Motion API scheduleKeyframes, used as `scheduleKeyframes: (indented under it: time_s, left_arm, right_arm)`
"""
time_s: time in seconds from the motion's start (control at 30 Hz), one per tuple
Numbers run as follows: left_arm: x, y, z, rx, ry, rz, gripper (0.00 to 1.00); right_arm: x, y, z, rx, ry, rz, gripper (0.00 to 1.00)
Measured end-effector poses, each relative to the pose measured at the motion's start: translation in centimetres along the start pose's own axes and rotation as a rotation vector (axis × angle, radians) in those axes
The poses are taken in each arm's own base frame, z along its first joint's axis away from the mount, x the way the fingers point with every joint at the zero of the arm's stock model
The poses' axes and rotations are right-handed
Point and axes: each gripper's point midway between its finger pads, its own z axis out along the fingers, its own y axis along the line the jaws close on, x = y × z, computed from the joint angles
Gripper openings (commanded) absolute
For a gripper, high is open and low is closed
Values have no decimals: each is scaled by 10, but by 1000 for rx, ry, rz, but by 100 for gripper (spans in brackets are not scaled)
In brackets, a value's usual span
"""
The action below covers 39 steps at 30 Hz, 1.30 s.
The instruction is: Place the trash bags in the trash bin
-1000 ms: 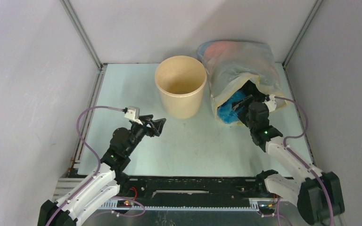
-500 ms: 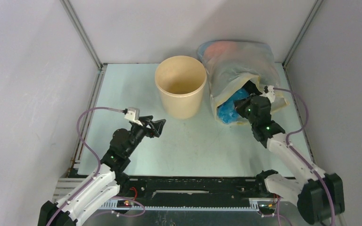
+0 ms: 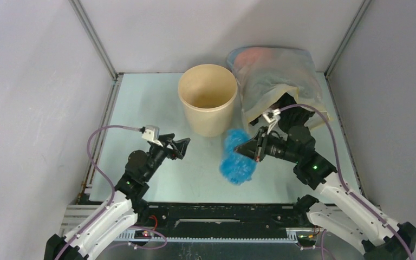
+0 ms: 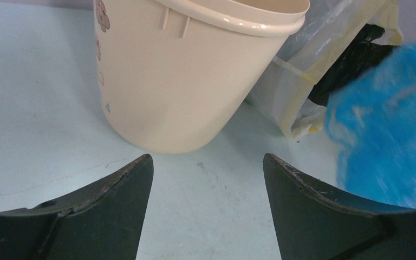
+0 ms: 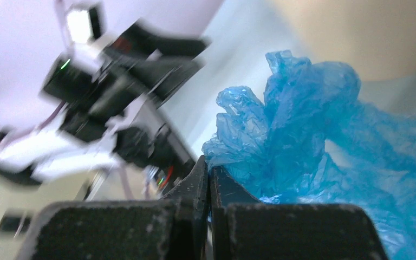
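A crumpled light-blue trash bag (image 3: 237,156) hangs in the air in front of the tan trash bin (image 3: 207,99), clamped in my right gripper (image 3: 244,149), which is shut on its film. The right wrist view shows the blue trash bag (image 5: 303,124) bunched against the closed fingertips (image 5: 200,179), with the trash bin (image 5: 357,32) behind it. My left gripper (image 3: 181,146) stands open and holds nothing, low over the table left of the bin. In the left wrist view the trash bin (image 4: 184,70) is straight ahead and the trash bag (image 4: 384,124) at the right.
A large cloudy plastic sack (image 3: 276,86) with a dark mouth lies at the back right, next to the bin; it shows in the left wrist view as the sack (image 4: 325,59). Grey walls and metal frame posts enclose the pale blue table (image 3: 141,108).
My right gripper closed on the blue bag inside the sack's mouth, then pulled it out leftward and forward, lifting it clear. The left arm barely moved.
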Motion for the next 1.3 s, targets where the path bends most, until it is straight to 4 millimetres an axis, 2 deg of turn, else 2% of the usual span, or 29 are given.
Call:
scheduleKeyframes:
  time_s: [0.07,0.1,0.17,0.2,0.27,0.33,0.4,0.5,0.53,0.6,0.8,0.93,1.1,1.3]
  left_arm:
    - [2,1,-1,0,2,0,82]
    - [3,1,-1,0,3,0,83]
    - [3,0,-1,4,5,0,84]
    - [3,0,-1,6,4,0,84]
    - [3,0,-2,7,3,0,84]
    - [4,0,-2,7,5,1,84]
    - [7,0,0,8,17,1,84]
    - [16,0,3,16,50,0,83]
    - [26,1,4,18,86,-1,83]
    - [32,1,5,20,108,-1,84]
    - [32,-2,5,33,109,-2,84]
    - [32,-3,5,41,111,-2,83]
    - [36,-7,3,61,133,-24,85]
    - [59,-17,-4,110,237,-57,90]
  right_arm:
    - [16,25,4,-117,92,-20,3]
    - [20,34,4,-159,126,-29,18]
    - [24,39,4,-175,147,-42,40]
    - [23,37,4,-163,146,-39,54]
    - [19,17,7,-64,132,-31,76]
    - [17,-17,9,91,120,-3,86]
    - [25,-53,7,254,135,13,81]
    - [48,-73,2,379,206,-24,70]
    - [65,-69,1,395,257,-80,70]
    - [74,-64,2,400,275,-130,68]
    - [119,-39,17,342,386,-262,70]
    - [145,-46,30,367,455,-304,75]
    - [151,-72,42,484,475,-322,80]
    - [138,-82,58,530,414,-291,81]
